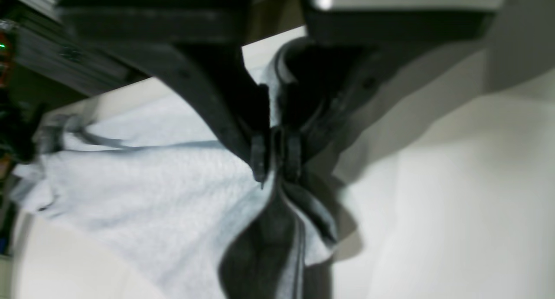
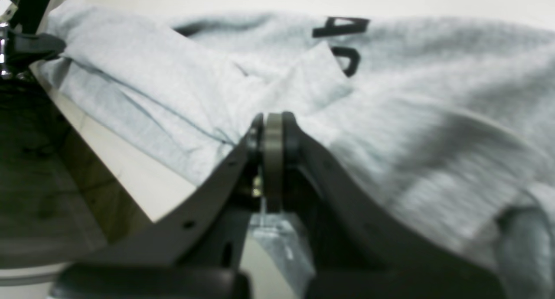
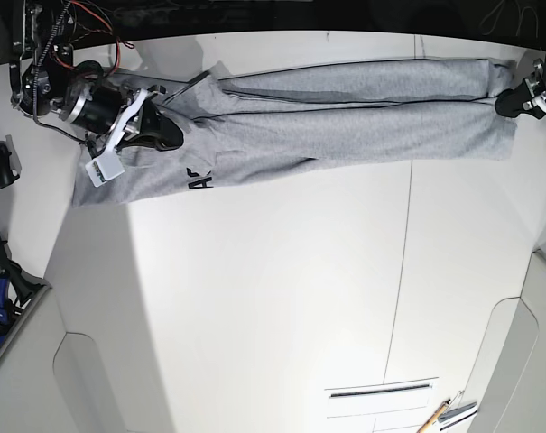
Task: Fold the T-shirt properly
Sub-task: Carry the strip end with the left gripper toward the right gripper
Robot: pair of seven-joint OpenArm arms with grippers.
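Stretched long across the surface (image 3: pixel 282 298), the T-shirt (image 3: pixel 345 135), bunched under the right claw (image 3: pixel 160 135). Left claw (image 1: pixel 276 160) pinched tight on one end; right claw closed, can't tell if gripping. Probably mid-straightening, so next up: grab cleanly and square the edges.

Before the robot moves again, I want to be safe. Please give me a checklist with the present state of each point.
1. Left gripper pinches the T-shirt: ok.
2. Right gripper holds cloth: cannot tell; its fingertips are together above the shirt.
3. Shirt lies on the table: ok.
4. Shirt is smooth: not ok, bunched near the right gripper.
5. Folding finished: not ok, layers are uneven.
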